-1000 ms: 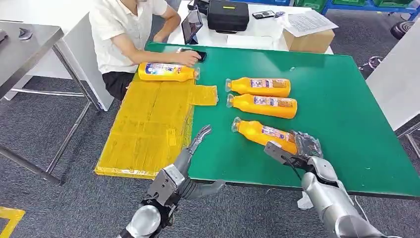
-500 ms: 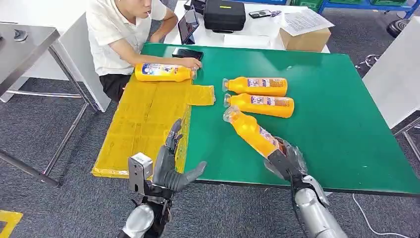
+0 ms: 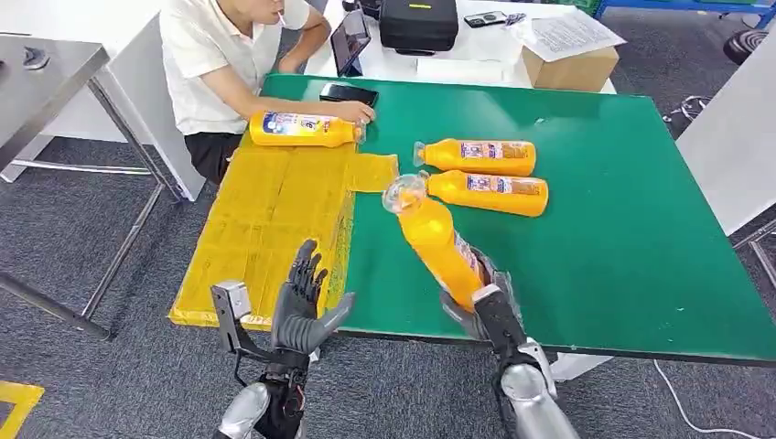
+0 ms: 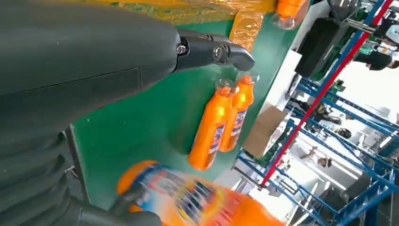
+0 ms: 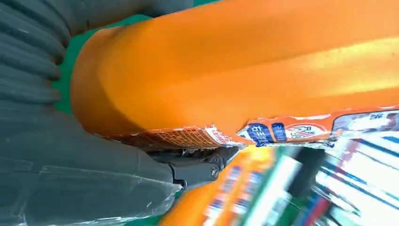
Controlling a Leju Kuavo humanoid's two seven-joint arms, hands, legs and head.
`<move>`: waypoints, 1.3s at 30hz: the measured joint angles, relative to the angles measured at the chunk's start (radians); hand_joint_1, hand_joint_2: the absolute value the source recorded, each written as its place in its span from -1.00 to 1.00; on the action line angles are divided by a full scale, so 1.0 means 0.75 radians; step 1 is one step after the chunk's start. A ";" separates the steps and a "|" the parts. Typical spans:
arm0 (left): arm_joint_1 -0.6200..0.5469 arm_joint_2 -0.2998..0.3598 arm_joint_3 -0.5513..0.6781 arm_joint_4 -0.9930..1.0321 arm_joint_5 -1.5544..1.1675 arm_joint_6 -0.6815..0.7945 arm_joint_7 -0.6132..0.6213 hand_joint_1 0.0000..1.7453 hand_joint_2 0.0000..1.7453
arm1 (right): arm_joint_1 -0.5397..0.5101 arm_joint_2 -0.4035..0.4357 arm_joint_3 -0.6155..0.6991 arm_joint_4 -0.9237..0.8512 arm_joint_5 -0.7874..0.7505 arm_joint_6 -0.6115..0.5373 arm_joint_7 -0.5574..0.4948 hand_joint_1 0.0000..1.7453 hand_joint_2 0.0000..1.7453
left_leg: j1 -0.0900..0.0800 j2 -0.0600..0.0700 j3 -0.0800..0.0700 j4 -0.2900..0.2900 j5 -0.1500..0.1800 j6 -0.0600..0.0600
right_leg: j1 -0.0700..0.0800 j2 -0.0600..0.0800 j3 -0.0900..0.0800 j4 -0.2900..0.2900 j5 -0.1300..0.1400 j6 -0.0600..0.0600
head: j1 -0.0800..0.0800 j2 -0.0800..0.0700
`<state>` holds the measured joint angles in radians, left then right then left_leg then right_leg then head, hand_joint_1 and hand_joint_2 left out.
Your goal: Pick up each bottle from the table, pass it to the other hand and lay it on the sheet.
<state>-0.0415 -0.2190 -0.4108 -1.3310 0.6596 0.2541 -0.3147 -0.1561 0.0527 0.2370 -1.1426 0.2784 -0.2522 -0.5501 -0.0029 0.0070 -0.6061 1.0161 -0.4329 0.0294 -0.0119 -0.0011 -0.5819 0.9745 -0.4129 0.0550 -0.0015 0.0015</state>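
- While the right hand (image 3: 485, 306) grips the base of an orange bottle (image 3: 437, 242), the bottle is lifted off the green table (image 3: 631, 238) and tilts up and to the left, its clear cap at the far end, just beside the neck of a lying bottle.
- In the right wrist view the bottle's orange body and torn label press against the grey finger (image 5: 117, 179), which clamps it.
- The left hand (image 3: 302, 297) is raised at the near left edge of the table, its fingers apart and holding nothing, palm turned toward the held bottle.
- Two more bottles (image 3: 476, 157) lie side by side on the table farther back, caps pointing left; the left wrist view shows the same pair (image 4: 221, 122) touching along their lengths.
- A yellow sheet (image 3: 265, 233) covers the left part of the table and hangs past its left edge, with a small flap reaching right toward the lying bottles.
- One bottle (image 3: 302, 129) lies at the far end of the sheet, a person's hand (image 3: 355, 112) on its cap end.
- The person in a white shirt (image 3: 215, 55) sits at the far left corner, beside a dark phone (image 3: 348, 93) on the table.
- Beyond stand a white table (image 3: 476, 64) with a black case (image 3: 418, 23) and a cardboard box (image 3: 572, 69); the floor (image 3: 82, 247) is grey carpet.
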 measured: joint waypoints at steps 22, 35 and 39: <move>-0.094 0.012 -0.085 -0.023 0.056 -0.144 0.024 -1.00 1.00 | -0.102 0.125 0.415 0.124 0.009 0.140 0.009 1.00 1.00 | -0.001 0.000 -0.006 0.000 0.000 0.000 | -0.001 0.000 -0.006 0.001 0.000 0.000 | 0.001 0.000; -0.167 0.026 -0.057 0.026 -0.012 -0.169 0.025 0.82 1.00 | -0.268 0.167 0.521 0.339 0.070 0.127 0.029 1.00 1.00 | -0.002 0.000 -0.007 0.000 0.001 0.000 | -0.002 0.000 -0.009 0.001 0.000 0.000 | 0.001 0.000; -0.194 0.038 -0.056 0.056 -0.039 -0.190 0.040 1.00 1.00 | -0.287 0.168 0.534 0.368 0.067 0.124 0.033 1.00 1.00 | -0.002 0.000 -0.008 0.000 0.001 0.000 | -0.002 0.000 -0.010 0.001 0.000 0.000 | 0.000 0.000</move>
<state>-0.1869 -0.1903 -0.4532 -1.2890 0.6301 0.1114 -0.2850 -0.3716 0.1785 0.6374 -0.8667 0.3285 -0.1595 -0.5253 -0.0041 0.0073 -0.6124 1.0162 -0.4323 0.0291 -0.0131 -0.0010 -0.5893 0.9756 -0.4127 0.0550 -0.0015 0.0015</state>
